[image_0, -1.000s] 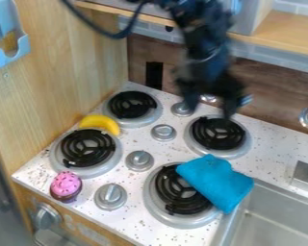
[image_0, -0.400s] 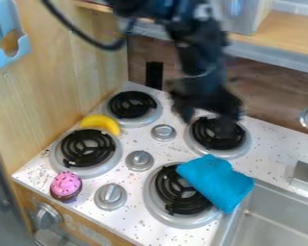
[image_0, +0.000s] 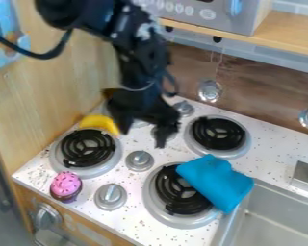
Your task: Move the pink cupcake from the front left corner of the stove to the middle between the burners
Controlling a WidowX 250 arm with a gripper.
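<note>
Banana (image_0: 98,123) sits at the left, in the gap between 2 burners (image_0: 110,161), near my gripper (image_0: 142,132). I hold my 2 fingers wide apart, empty, angled down probably to clear the stovetop (image_0: 134,220). Turquoise cloth (image_0: 215,181) drapes over the near right burner, whose rim seems to prop it. I count 4 burners, 4 stovetop knobs (image_0: 139,161) and 1 pink-frosted toy cupcake (image_0: 66,185).

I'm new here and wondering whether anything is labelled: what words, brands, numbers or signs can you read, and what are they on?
None can be read.
Round buttons on the grey appliance at the top: any marks are too blurred.
Pale marks on the wooden front below the stovetop: possibly lettering, too blurred to read.
</note>
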